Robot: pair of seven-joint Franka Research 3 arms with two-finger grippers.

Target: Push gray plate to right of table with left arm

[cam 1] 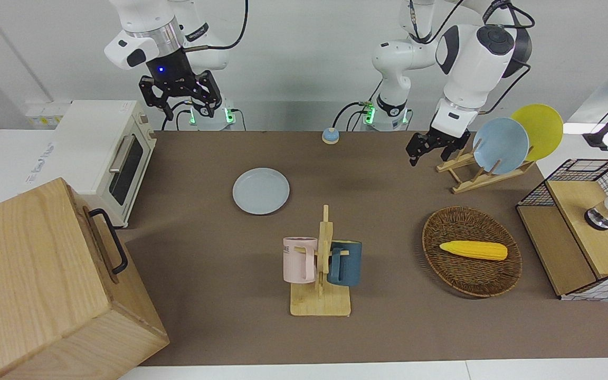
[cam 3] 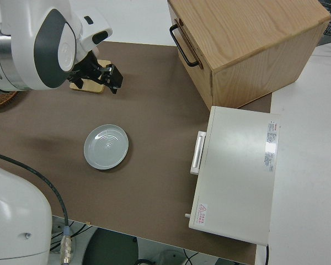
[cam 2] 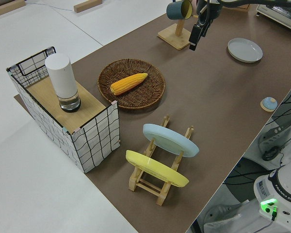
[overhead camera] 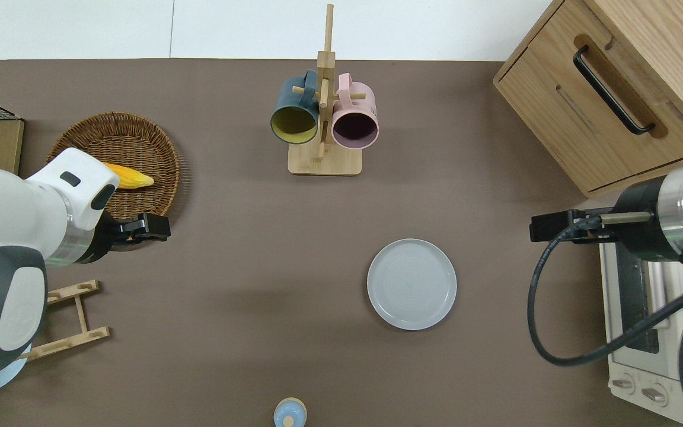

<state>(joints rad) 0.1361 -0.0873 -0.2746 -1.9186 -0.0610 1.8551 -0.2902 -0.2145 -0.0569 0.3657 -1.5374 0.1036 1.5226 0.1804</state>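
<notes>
Left gripper [overhead camera: 150, 228] hangs in the air over the edge of the wicker basket [overhead camera: 140, 127] nearest the robots, toward the left arm's end of the desk [overhead camera: 246, 284]. It holds nothing; its fingers stand open. Right gripper [cam 1: 180, 95] is parked, with its two fingers spread apart and nothing between them.

Gray plate [overhead camera: 411, 284]: round, pale gray, plain, with a low raised rim and faint concentric rings visible on its floor in the right side view. It lies flat on the desk, right way up, empty. Being round, it shows no long axis and no heading. It sits toward the right arm's end of the desk, well apart from the left gripper, nearer to the robots than the wooden mug stand [overhead camera: 324, 127], and apart from the white toaster oven [overhead camera: 638, 332] that stands at that end. Nothing touches the plate.

Other items noted: a corn cob [overhead camera: 130, 177] lies in the basket. The mug stand carries a dark blue mug [overhead camera: 295, 115] and a pink mug [overhead camera: 354, 118]. A wooden rack [cam 1: 481, 171] holds a light-blue plate [cam 1: 500, 145] and a yellow plate [cam 1: 539, 129], both on edge. A wooden cabinet [overhead camera: 608, 89] with a black handle stands farther from the robots than the oven.
</notes>
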